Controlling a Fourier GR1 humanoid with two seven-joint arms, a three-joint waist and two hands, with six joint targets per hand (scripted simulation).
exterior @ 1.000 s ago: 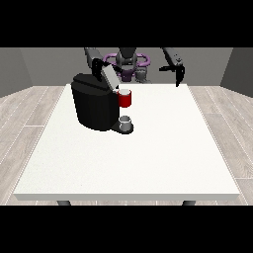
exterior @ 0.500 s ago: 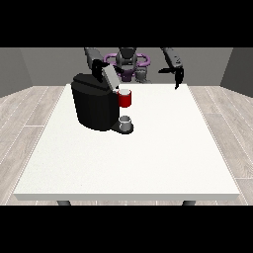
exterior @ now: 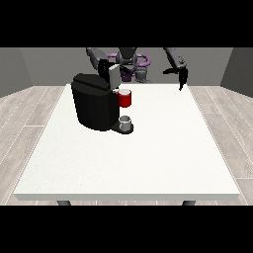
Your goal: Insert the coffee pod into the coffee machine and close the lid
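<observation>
The black coffee machine (exterior: 94, 106) stands on the white table (exterior: 148, 163) at the back left. Its grey lid (exterior: 114, 75) is tilted up above the red pod holder (exterior: 125, 99). The holder's top looks pale, and I cannot tell whether the coffee pod lies in it. A small grey cup (exterior: 126, 121) rests on the machine's base below the holder. The hand at the view's left (exterior: 103, 65) is right behind the raised lid, partly hidden by it. Over the table's far right edge the hand at the view's right (exterior: 181, 75) hangs in the air, fingers relaxed and pointing down, holding nothing.
The robot's torso (exterior: 129, 62) rises behind the table's far edge, just past the machine. White tabletop stretches in front of and to the right of the machine.
The lid has swung from leaning back to nearly upright. The hand at the view's right has shifted slightly over the far right edge. The lid stays raised with the other hand behind it.
</observation>
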